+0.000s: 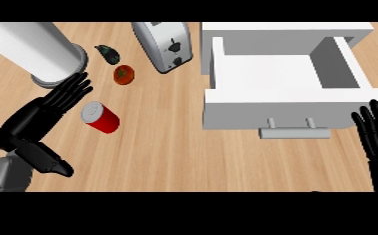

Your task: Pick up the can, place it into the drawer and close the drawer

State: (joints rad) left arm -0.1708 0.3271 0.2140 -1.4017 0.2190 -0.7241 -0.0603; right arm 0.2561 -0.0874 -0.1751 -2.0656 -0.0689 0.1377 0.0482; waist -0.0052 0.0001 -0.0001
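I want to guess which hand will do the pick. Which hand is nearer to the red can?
Left. The left hand is open just left of the red can, fingertips almost beside it. The right hand rests at the view's right edge, beyond the open drawer.

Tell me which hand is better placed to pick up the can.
The left hand: its open fingers lie just beside the red can on the counter. The right hand rests open at the view's right edge, beyond the open drawer, far from the can.
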